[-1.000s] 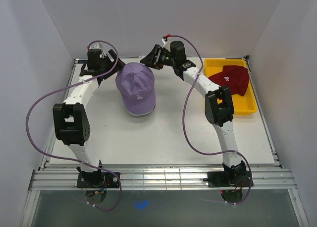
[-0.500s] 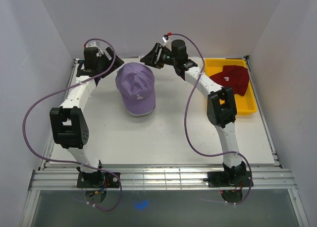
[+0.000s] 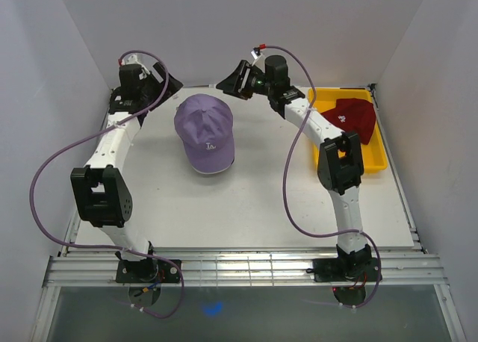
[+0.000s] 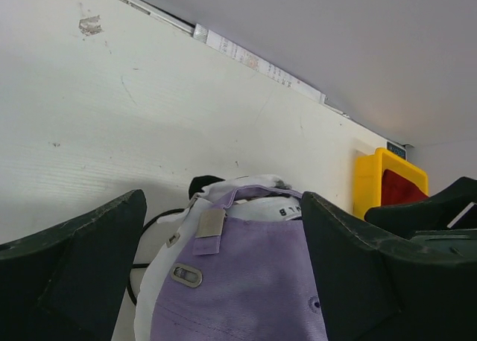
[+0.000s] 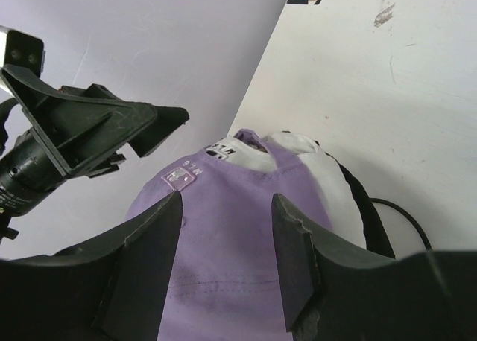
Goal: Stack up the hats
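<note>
White walls close in a pale table (image 3: 246, 207), and near its far middle sits the lavender cap (image 3: 205, 133), brim toward the arm bases. In the wrist views it lies over a white cap (image 5: 298, 151), with a dark edge showing under that, so a stack appears built here. The dark red cap (image 3: 347, 118) lies apart in the yellow tray (image 3: 376, 165) at the right and looks to be the piece left to add. The main risk is snagging: both tools hang close to the lavender cap's rear strap, and a finger catching that fabric on the way out could drag the top cap askew or tip the pile. Setting the red cap down off-centre could likewise let it slide off the rounded crown. Both arms reach to the table's far edge with wrists turned inward, facing each other across the back of the stack. The left gripper (image 4: 223, 211) has its jaws spread wide and holds nothing; the right gripper (image 5: 226, 207) is parted as well and empty, touching no cap.
</note>
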### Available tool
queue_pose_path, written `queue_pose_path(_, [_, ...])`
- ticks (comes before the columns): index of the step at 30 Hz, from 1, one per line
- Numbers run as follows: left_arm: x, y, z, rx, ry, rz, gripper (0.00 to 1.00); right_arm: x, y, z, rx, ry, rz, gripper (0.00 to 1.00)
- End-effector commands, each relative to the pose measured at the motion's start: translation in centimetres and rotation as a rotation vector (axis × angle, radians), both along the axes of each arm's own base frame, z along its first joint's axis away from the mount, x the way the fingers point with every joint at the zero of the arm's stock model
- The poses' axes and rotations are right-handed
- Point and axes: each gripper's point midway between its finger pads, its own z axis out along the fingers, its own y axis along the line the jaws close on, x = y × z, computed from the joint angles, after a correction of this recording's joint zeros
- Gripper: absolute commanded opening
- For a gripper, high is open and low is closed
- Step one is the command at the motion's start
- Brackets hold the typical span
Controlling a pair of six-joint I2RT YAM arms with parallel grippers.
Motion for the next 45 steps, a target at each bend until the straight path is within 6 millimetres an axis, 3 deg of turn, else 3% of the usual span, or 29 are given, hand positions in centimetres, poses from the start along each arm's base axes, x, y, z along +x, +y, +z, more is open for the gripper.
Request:
queue_pose_path(1, [-0.8,0.2,6.0,-0.012,-0.12,0.006,0.95,-0.8,-1.7,4.8,0.012,-0.096,-0.027,0.57])
queue_pose_path(7, [-1.1,0.1,9.0,-0.011,-0.179,-0.004,0.95,-1.4,-5.3,5.2,-0.05,-0.081,-0.093,0.56])
queue_pose_path(8, [-1.3,0.1,9.3,-0.009,-0.185,-0.008,0.95,-2.0,-6.3,6.7,-0.054,-0.115,-0.105,0.56])
queue_pose_path(9, [-1.5,0.0,9.9,-0.008,-0.194,-0.01,0.95,-1.8,-8.1,4.9,-0.093,-0.062,-0.144,0.56])
queue_pose_path(11, [-2.2,-0.1,11.0,-0.005,-0.217,-0.019,0.95,-2.5,-10.7,3.9,-0.132,-0.017,-0.181,0.56])
queue_pose_path(12, [-2.5,-0.1,11.3,0.001,-0.223,-0.029,0.95,-2.8,-13.7,5.4,-0.135,-0.028,-0.241,0.56])
queue_pose_path(13, [-3.1,-0.3,12.1,0.006,-0.242,-0.036,0.95,-3.7,-15.7,2.5,-0.187,0.064,-0.274,0.56])
queue_pose_path(14, [-3.4,-0.4,12.4,0.008,-0.247,-0.045,0.95,-4.0,-17.7,1.8,-0.21,0.09,-0.309,0.56])
queue_pose_path(15, [-3.8,-1.0,12.7,0.0,-0.249,-0.071,0.95,-4.2,-21.5,2.7,-0.232,0.072,-0.399,0.56])
queue_pose_path(17, [-4.7,-1.9,13.5,-0.014,-0.265,-0.11,0.95,-5.8,-25.4,-0.8,-0.302,0.176,-0.471,0.6])
queue_pose_path(18, [-5.1,-2.6,14.0,-0.021,-0.273,-0.135,0.94,-6.0,-28.7,-0.5,-0.316,0.176,-0.555,0.61])
queue_pose_path(19, [-5.6,-3.3,14.3,-0.037,-0.277,-0.163,0.94,-6.3,-30.1,-1.2,-0.327,0.2,-0.591,0.62])
queue_pose_path(20, [-6.2,-4.2,15.0,-0.045,-0.291,-0.189,0.94,-6.9,-32.9,-2.7,-0.337,0.254,-0.652,0.63])
queue_pose_path(23, [-7.9,-6.9,15.7,-0.062,-0.307,-0.266,0.94,-6.8,-37.1,-5.0,-0.37,0.336,-0.765,0.66])
queue_pose_path(27, [-10.8,-8.7,16.5,-0.075,-0.329,-0.334,0.94,-5.0,-42.0,-6.8,-0.419,0.438,-0.917,0.7])
queue_pose_path(29, [-11.8,-8.9,16.4,-0.083,-0.331,-0.355,0.94,-4.0,-43.5,-8.7,-0.47,0.506,-0.96,0.72])
queue_pose_path(31, [-12.9,-8.8,16.3,-0.081,-0.34,-0.357,0.94,-3.1,-45.2,-8.7,-0.521,0.533,-1.029,0.74])
queue_pose_path(32, [-13.2,-8.7,16.2,-0.078,-0.339,-0.358,0.94,-2.6,-45.5,-10.1,-0.538,0.576,-1.039,0.74])
queue_pose_path(33, [-13.4,-8.7,15.7,-0.075,-0.331,-0.359,0.94,-2.1,-46.8,-9.8,-0.567,0.571,-1.097,0.74])
queue_pose_path(35, [-14.1,-8.6,16.0,-0.073,-0.34,-0.362,0.94,-2.0,-47.7,-11.5,-0.598,0.622,-1.13,0.75])
queue_pose_path(45, [-17.9,-8.8,16.8,-0.086,-0.356,-0.407,0.93,0.4,-49.3,-15.1,-0.607,0.719,-1.221,0.71])
